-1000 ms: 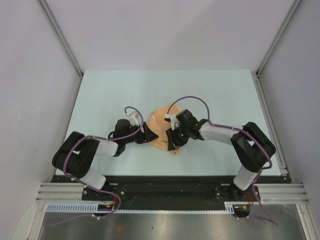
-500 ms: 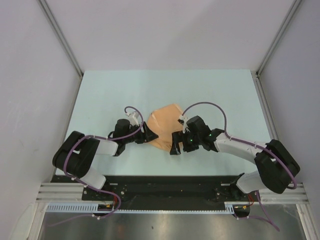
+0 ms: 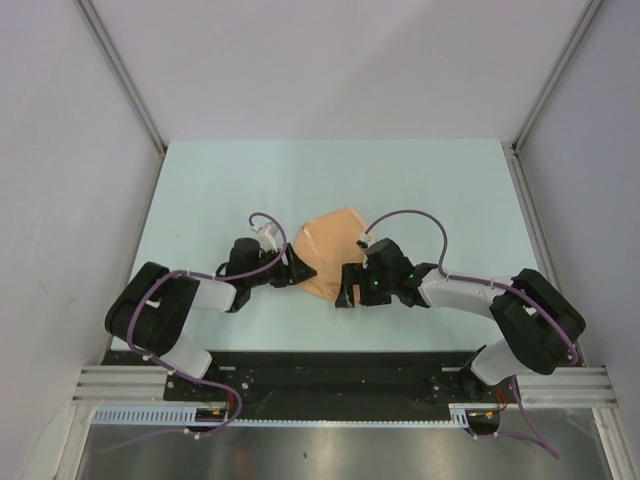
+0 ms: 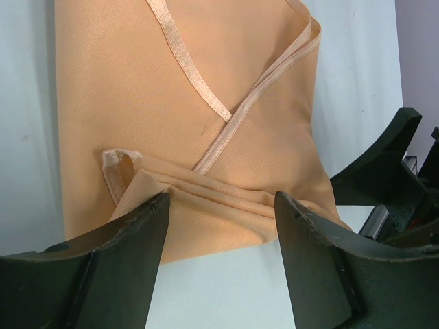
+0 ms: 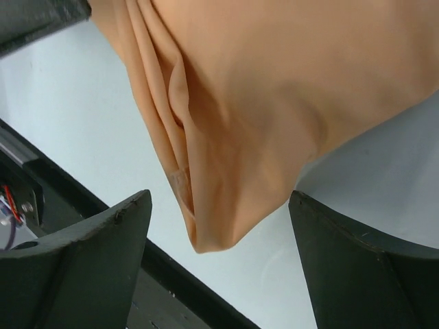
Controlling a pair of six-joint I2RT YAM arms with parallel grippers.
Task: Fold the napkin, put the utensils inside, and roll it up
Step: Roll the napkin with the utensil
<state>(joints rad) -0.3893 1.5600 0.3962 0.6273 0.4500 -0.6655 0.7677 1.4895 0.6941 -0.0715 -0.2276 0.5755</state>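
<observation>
The peach-orange napkin (image 3: 325, 245) lies folded and bunched on the pale table between my two grippers. The left gripper (image 3: 300, 272) sits at the napkin's left edge. In the left wrist view this gripper (image 4: 221, 202) is open, its tips at a creased fold of the napkin (image 4: 185, 103) and nothing pinched between them. At the napkin's near-right corner is the right gripper (image 3: 345, 290). It is open in the right wrist view (image 5: 219, 199), with the napkin's (image 5: 274, 89) rounded corner hanging between the fingers, apart from both. The utensils are hidden.
The black base rail (image 3: 330, 372) runs along the near edge, close behind the right gripper, and shows in the right wrist view (image 5: 41, 199). Grey walls stand left and right of the table (image 3: 200, 190). The right gripper's finger (image 4: 384, 164) appears at the right of the left wrist view.
The right gripper has opened, let go of the napkin and drawn back toward the near edge. The napkin's far part now lies uncovered. The left arm has not moved.
</observation>
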